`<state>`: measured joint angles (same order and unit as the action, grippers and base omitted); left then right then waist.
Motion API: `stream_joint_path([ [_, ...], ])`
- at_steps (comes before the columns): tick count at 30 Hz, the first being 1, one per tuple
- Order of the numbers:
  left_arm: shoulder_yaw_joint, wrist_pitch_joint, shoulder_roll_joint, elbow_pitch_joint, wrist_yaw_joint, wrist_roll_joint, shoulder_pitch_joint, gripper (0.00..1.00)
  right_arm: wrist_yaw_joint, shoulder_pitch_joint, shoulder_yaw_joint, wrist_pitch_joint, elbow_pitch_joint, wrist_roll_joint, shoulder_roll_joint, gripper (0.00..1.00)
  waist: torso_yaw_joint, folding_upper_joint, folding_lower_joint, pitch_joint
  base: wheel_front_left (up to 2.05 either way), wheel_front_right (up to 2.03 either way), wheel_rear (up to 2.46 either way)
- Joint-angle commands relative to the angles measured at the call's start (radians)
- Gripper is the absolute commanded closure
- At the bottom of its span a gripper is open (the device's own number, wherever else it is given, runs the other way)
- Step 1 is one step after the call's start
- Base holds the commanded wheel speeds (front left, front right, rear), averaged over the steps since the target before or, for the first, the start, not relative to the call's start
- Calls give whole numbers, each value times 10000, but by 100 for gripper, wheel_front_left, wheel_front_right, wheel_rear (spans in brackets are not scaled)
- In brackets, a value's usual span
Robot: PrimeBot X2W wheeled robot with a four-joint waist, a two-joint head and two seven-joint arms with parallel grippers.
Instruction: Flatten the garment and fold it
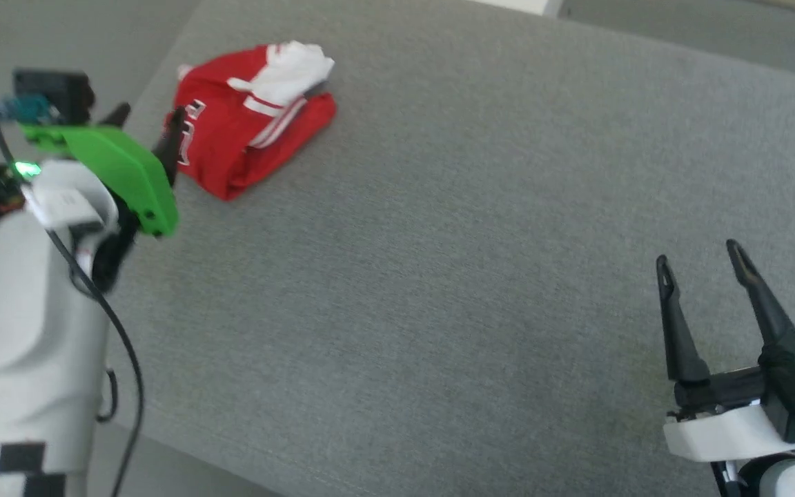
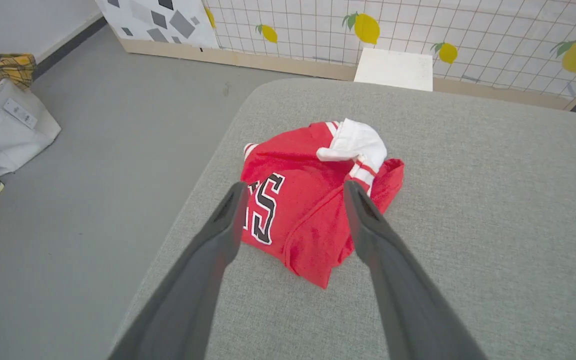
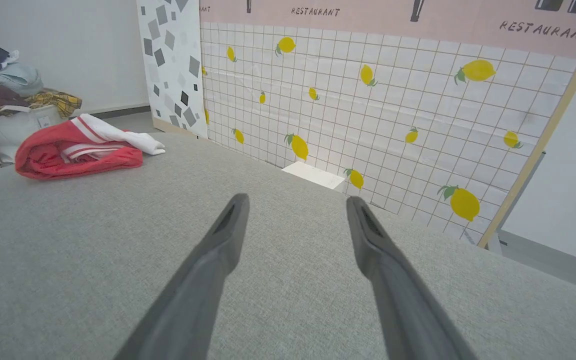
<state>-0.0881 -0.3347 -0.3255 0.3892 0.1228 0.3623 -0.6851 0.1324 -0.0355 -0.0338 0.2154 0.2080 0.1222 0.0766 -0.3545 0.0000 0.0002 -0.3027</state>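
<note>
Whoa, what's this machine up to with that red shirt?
A two-armed robot is about to deal with a red basketball-style T-shirt with white sleeves and black lettering. The shirt lies bunched up near the far left corner of a grey fabric-covered surface. The left gripper hovers right by the shirt, jaws wide open and holding nothing. The right gripper sits well away at the near right, jaws open and empty too. The shirt is not yet flattened or folded.

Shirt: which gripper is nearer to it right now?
Left. The left gripper, open, is right by the shirt, at its edge and pointing at it. The right gripper, open too, is far off across the grey surface.
</note>
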Motion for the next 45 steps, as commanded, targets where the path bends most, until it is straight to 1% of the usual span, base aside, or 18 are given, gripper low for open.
stream_joint_path([
  [1,-104,-378,-151,295,65,287,-475,0,-17,206,-18,-52,156,-41,56,0,829,0,-2,-1113,0,0,0],
  [7,-117,-1844,-622,1421,75,1299,-1855,0,-17,497,-37,-118,527,-132,247,0,1379,0,-2,-1899,0,0,0],
  [13,-96,-3270,-1039,2484,7,1600,-2530,0,-17,618,-76,-81,673,-193,296,0,1793,0,-2,-2361,0,0,0],
  [17,-140,-3673,-1220,2905,-35,1634,-2688,0,-17,610,-142,-38,713,-218,285,0,1917,0,-2,-2513,0,0,0],
  [20,-257,-4088,-1209,3252,-21,1733,-2606,0,-17,560,-201,-12,748,-219,276,0,1918,0,-2,-2575,0,0,0],
  [21,-317,-4331,-1173,3387,-10,1817,-2555,36,-17,545,-223,-3,756,-214,272,0,1902,0,-2,-2586,0,0,0],
  [22,-356,-4530,-1131,3484,1,1915,-2514,100,-17,539,-239,2,755,-205,268,0,1884,0,-2,-2587,0,0,0],
  [24,-448,-4780,-1077,3587,28,2106,-2441,100,-17,539,-258,-3,729,-177,256,0,1839,0,-2,-2531,0,0,0],
  [26,-488,-4636,-1105,3585,45,2213,-2400,100,-17,550,-238,-13,696,-163,248,0,1801,0,-2,-2420,0,0,0],
  [33,-527,-2976,-1512,3553,72,2386,-2345,100,-17,518,-244,15,402,-221,135,0,1724,0,-2,-1593,0,0,0],
  [37,-708,-1483,-1812,3221,75,2542,-2445,100,-17,471,-291,72,166,-253,36,0,1716,0,-2,-903,0,0,0],
  [40,-1058,-32,-2067,2796,76,2625,-2421,100,-17,413,-365,127,-66,-308,-54,0,1723,0,-2,-237,0,0,0],
  [45,-1591,1784,-2442,2192,77,2786,-2382,100,-17,319,-411,207,-483,-376,-175,0,1826,0,-2,778,0,0,0],
])
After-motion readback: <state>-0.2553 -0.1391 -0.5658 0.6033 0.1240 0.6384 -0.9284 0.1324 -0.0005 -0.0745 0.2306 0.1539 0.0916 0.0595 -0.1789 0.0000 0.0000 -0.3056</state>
